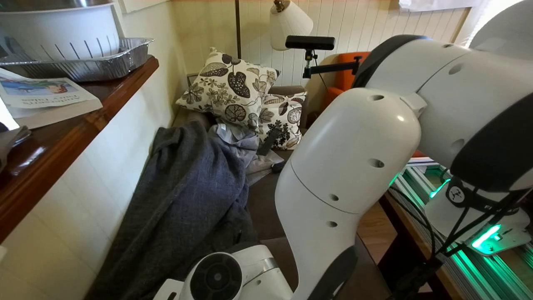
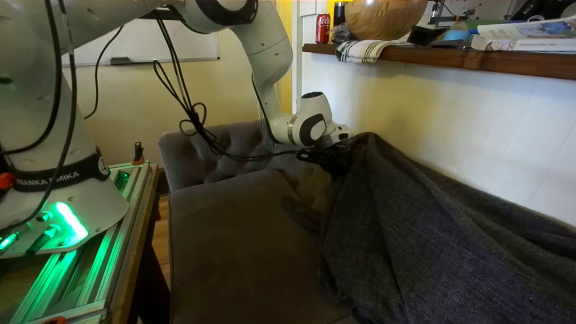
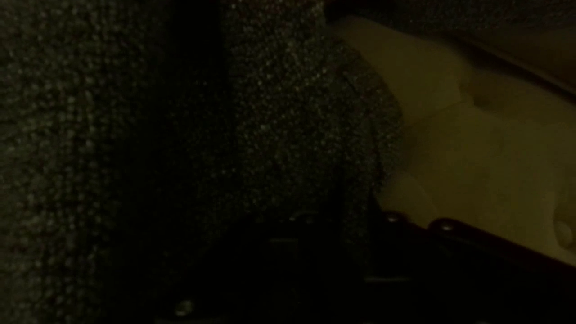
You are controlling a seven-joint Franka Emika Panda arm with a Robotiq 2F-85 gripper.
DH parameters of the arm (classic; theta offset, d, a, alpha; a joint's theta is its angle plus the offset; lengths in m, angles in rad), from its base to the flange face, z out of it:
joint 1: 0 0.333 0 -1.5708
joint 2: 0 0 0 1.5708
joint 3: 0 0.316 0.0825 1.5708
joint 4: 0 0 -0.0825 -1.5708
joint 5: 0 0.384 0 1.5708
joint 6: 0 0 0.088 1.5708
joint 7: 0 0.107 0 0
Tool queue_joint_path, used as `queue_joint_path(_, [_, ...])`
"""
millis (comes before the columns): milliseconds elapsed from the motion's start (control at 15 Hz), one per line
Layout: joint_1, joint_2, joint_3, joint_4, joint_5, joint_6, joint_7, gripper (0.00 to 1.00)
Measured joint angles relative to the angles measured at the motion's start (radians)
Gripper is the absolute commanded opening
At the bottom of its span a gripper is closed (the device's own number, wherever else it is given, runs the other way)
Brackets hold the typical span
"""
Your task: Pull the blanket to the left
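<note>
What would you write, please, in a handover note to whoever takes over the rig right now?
Gripper: looks shut on a fold of the dark grey blanket, though the wrist view is very dark.
Blanket: rumpled in long folds on the tufted sofa, along the wall.
Done: fabric appears gripped.
Remaining: pull it to the left, or finish doing so; these stills don't show progress.

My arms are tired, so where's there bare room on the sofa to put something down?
A big free patch is on the sofa seat, between the blanket, the tufted end and the robot's stand. It's crowded along the wall, where the blanket lies, by the floral cushions and around the gripper.
</note>
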Motion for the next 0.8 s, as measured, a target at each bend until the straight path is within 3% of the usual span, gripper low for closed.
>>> queue_joint_path(533, [0.066,-0.130,-0.016,-0.026,-0.026,0.003,-0.054,0.02])
queue_joint_path(800, [0.117,-0.217,-0.014,0.058,-0.057,0.004,-0.106,0.02])
